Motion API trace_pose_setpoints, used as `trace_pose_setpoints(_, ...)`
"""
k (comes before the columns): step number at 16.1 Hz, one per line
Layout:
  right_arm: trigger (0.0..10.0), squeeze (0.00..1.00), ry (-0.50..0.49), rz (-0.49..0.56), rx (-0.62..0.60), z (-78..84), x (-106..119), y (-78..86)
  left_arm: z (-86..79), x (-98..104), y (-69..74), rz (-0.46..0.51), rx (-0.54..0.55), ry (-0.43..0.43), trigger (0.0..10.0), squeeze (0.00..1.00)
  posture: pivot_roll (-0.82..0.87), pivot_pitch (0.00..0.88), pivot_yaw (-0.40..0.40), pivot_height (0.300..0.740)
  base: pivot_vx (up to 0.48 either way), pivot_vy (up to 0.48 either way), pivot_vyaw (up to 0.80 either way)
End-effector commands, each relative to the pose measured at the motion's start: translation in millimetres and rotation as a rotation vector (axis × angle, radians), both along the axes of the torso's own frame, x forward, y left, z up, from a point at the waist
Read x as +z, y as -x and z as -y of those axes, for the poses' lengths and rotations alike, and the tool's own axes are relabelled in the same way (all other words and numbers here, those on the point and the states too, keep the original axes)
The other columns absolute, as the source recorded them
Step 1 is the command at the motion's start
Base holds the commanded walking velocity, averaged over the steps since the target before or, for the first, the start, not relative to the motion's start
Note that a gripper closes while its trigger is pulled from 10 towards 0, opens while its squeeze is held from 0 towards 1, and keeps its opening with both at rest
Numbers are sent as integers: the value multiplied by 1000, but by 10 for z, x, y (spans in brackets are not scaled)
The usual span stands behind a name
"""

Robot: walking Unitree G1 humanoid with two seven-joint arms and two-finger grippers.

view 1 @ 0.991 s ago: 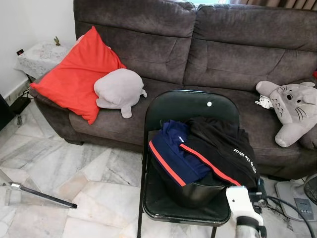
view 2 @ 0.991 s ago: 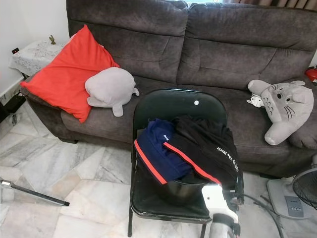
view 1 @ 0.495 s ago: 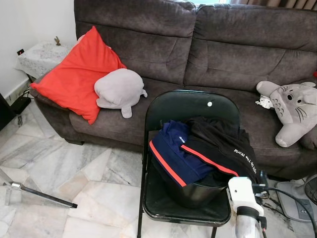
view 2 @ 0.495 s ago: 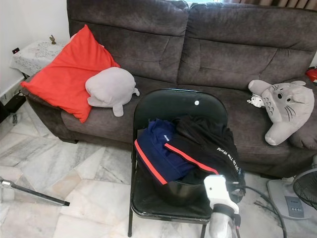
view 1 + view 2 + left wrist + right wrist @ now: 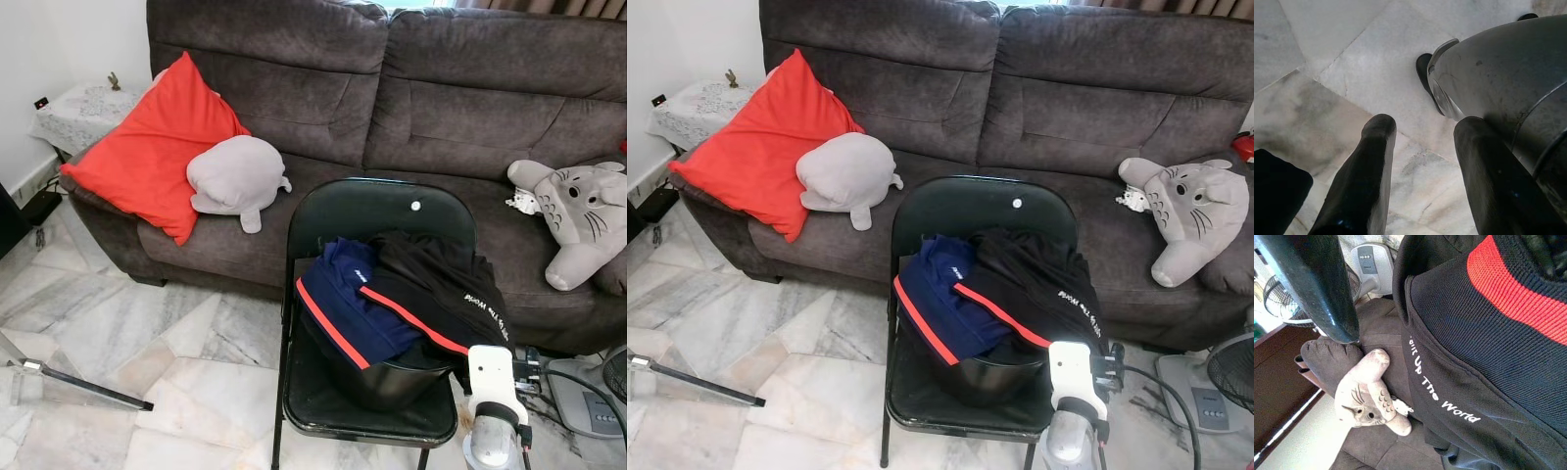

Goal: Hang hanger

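Observation:
A black folding chair (image 5: 377, 211) stands in front of the sofa with a black bucket (image 5: 387, 380) on its seat. Over the bucket lie a navy garment with red trim (image 5: 343, 304) and a black garment with a red stripe and white lettering (image 5: 441, 289). My right gripper (image 5: 517, 360) is at the right edge of the black garment, its white wrist (image 5: 493, 384) just below; its wrist view looks closely at the lettered black cloth (image 5: 1474, 382). My left gripper (image 5: 1422, 125) hangs open over the marble floor beside my own grey leg (image 5: 1508, 83).
A dark grey sofa (image 5: 431, 108) holds a red cushion (image 5: 152, 147), a grey plush (image 5: 235, 176) and a grey cat-like plush (image 5: 583, 220). A floor fan (image 5: 1227, 370) and a cable lie at the right. A thin metal rod (image 5: 83, 384) lies on the floor at left.
My right arm has shifted a little to the right along the edge of the black garment. The clothes, bucket and chair have stayed put.

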State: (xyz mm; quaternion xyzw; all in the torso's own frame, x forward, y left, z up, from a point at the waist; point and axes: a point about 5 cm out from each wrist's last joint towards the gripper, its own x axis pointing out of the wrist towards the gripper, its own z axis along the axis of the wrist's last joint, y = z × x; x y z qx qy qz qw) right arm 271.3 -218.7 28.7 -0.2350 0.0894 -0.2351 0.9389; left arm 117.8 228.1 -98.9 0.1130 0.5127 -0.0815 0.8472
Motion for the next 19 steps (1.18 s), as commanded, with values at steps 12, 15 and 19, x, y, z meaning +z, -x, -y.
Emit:
trace_pose_setpoints(12,10000,0,-207,37,-106,32,-82,79,-4,-18,64,-26,-26,-6,10000,0,-11,111,-37,740,0,0,0)
trace_pose_setpoints(15,10000,0,-247,14,-165,72,-165,162,-3,-18,62,-26,-28,-6,10000,0,-11,111,-36,740,0,0,0)
trace_pose_setpoints(19,10000,0,-258,-15,-184,137,-215,174,-2,-18,61,-25,-28,-5,10000,0,-9,108,-36,740,0,0,0)
